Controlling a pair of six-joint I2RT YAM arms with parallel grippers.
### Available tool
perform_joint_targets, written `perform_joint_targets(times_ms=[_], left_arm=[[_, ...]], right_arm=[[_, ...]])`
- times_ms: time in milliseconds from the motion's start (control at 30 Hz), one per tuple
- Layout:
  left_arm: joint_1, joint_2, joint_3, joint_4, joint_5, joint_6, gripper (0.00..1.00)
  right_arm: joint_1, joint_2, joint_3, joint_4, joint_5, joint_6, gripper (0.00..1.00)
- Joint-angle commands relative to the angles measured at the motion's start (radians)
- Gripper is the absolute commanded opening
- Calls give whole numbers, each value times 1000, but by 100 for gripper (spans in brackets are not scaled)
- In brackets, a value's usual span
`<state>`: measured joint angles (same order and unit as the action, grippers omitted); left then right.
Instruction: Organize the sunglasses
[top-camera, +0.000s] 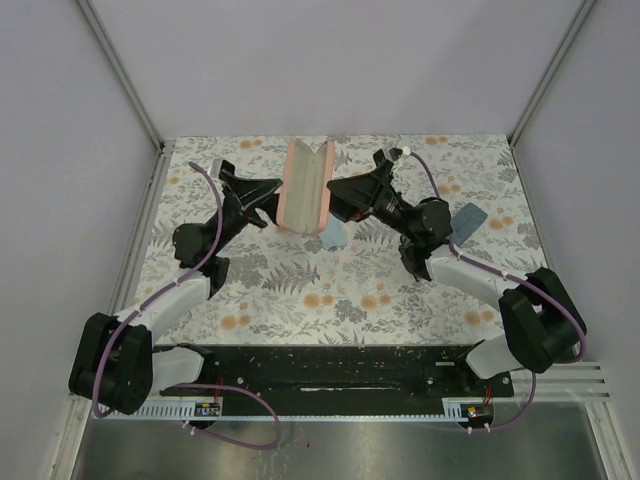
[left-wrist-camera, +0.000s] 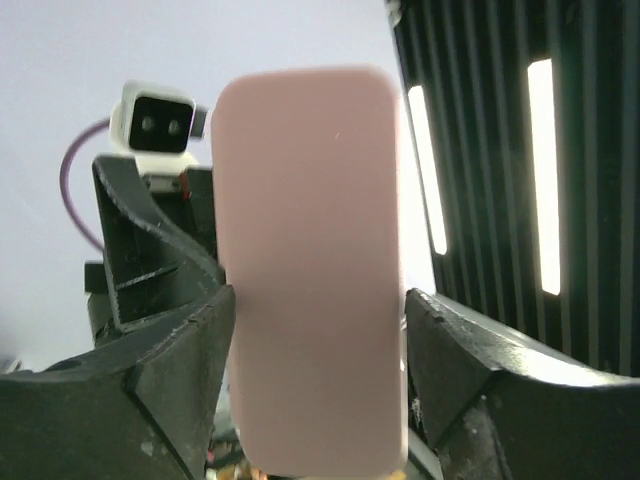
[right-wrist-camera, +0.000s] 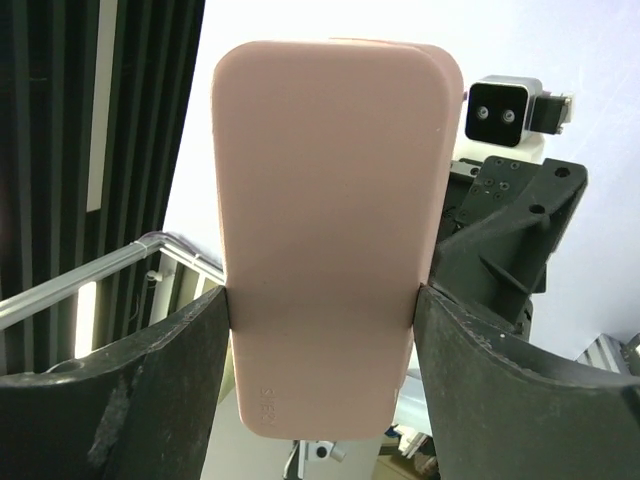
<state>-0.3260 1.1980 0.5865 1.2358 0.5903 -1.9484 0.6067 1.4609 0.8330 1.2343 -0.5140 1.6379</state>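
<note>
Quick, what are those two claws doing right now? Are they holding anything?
Left gripper: closed on the pink case, gripping its left half.
Right gripper: closed on the same pink case, gripping its right half.

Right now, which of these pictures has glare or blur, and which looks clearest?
Left wrist view: ceiling light strips burn out to white glare, and the smooth pink oblong case, in the middle of the frame, looks soft. Right wrist view: the case is crisper against a washed-out bright background. Top view: clearest, with even light and only faint shadows on the floral-patterned table.
</note>
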Motion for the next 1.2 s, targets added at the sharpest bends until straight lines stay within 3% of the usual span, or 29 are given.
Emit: perform_joint_targets(times_ms=[0,167,233,300,367,433,533,667,867,1000,1100,1167], left_arm=[[67,-58,81,297,-139,-20,0],[85,-75,107,231,-127,3,0],[85,-84,118,176,-104,29,0],[88,-98,131,93,-67,74,18],[91,-139,185,-129,24,240,43],[88,-214,258,-527,57,488,64],[78,-320,387,-1073,-71,840,99],[70,-298,522,-1401,-95,1032,99],[-39,-238,561,-1576,-213,1155,99],[-77,-248,526,-1628,-291,1204,99],[-79,-270,478,-1650,-319,1224,99],[-81,-288,445,-1656,-329,1229,99]], right_arm=[[-70,-42,60,120,0,23,51],[-85,-56,90,53,-9,14,51],[-84,-60,115,-54,-27,-9,50],[-87,-77,109,-113,-21,-35,50],[-87,-108,115,-217,-26,-87,50],[-87,-128,127,-332,-38,-143,50],[-88,-151,120,-401,-43,-185,50],[-87,-168,179,-637,-50,-308,50],[-70,-142,380,-1140,-12,-611,50],[-41,-51,546,-1603,138,-864,51],[10,27,616,-1896,358,-1010,51],[47,94,620,-1975,448,-1065,51]])
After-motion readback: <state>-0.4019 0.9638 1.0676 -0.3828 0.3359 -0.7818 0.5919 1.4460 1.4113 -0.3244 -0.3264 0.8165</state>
